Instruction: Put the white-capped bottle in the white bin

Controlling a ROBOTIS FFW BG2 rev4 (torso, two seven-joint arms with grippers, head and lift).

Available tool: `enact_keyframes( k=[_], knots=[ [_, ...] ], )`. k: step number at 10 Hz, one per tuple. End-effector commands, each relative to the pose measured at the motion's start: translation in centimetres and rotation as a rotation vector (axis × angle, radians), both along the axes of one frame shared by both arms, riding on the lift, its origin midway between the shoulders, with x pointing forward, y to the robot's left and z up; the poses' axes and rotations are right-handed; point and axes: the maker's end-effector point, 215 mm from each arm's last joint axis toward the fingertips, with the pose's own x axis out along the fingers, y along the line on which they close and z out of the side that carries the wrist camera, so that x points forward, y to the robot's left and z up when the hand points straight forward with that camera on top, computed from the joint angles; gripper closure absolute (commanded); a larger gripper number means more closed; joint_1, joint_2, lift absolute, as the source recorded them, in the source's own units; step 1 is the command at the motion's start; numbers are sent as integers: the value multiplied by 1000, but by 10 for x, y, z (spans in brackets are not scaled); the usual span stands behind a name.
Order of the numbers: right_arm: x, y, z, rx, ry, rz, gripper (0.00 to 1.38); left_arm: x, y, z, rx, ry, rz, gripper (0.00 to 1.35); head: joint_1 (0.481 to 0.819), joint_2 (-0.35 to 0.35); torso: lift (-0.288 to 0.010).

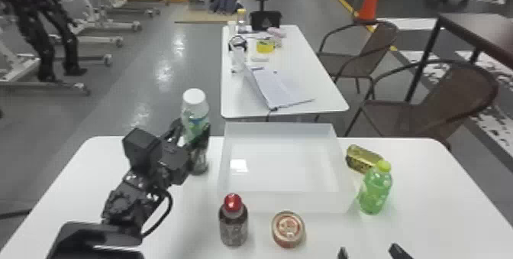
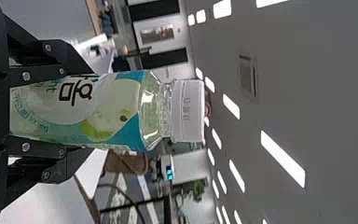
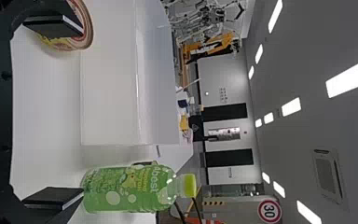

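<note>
1. Head view: the white-capped bottle (image 1: 195, 115) is held by the left gripper (image 1: 193, 130), with the jaws closed in on its sides. It is kept roughly upright at the far part of the white surface (image 1: 427, 185), outside the white bin (image 1: 286, 203) and to the left of it. Whether its base is touching the surface cannot be told. The bin is set near the far edge of the surface. Nearer than the bin, a red-capped bottle (image 1: 233, 222) and a round container (image 1: 288, 228) with a red-and-white lid are placed side by side, apart. To the bin's right, a green bottle (image 1: 376, 189) is stood upright, with a gold-coloured pack (image 1: 362, 159) lying just behind it. The right gripper (image 1: 368, 250) is seen at the bottom edge, its jaws set apart. Behind, an open binder (image 1: 282, 88) is laid on another table (image 1: 320, 97).

2. Left wrist view: the white-capped bottle is gripped by its labelled body between the 2 fingers of the left gripper (image 2: 88, 112). Its cap and clear neck are left exposed beyond the fingertips.

3. Right wrist view: the jaws of the right gripper (image 3: 81, 112) are held wide, with nothing gripped. Beyond them, the bin's wall, the round container and the yellow-capped green bottle are shown.
</note>
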Motion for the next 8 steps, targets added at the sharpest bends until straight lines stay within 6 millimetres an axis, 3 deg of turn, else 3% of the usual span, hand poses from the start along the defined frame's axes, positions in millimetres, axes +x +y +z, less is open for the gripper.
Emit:
enact_keyframes(
  k=[1, 2, 4, 8],
  knots=[
    [0, 2, 0, 0, 0, 2, 94, 2, -47, 8, 101, -2, -115, 993, 549, 0, -100],
    [1, 3, 0, 2, 0, 5, 93, 0, -73, 7, 194, -14, -172, 993, 549, 0, -100],
    [1, 4, -1, 4, 2, 4, 94, 0, -116, -16, 381, -5, -267, 993, 549, 0, -100],
    [6, 8, -2, 5, 1, 13, 93, 0, -196, -80, 906, -56, -426, 993, 549, 0, -100]
  ],
)
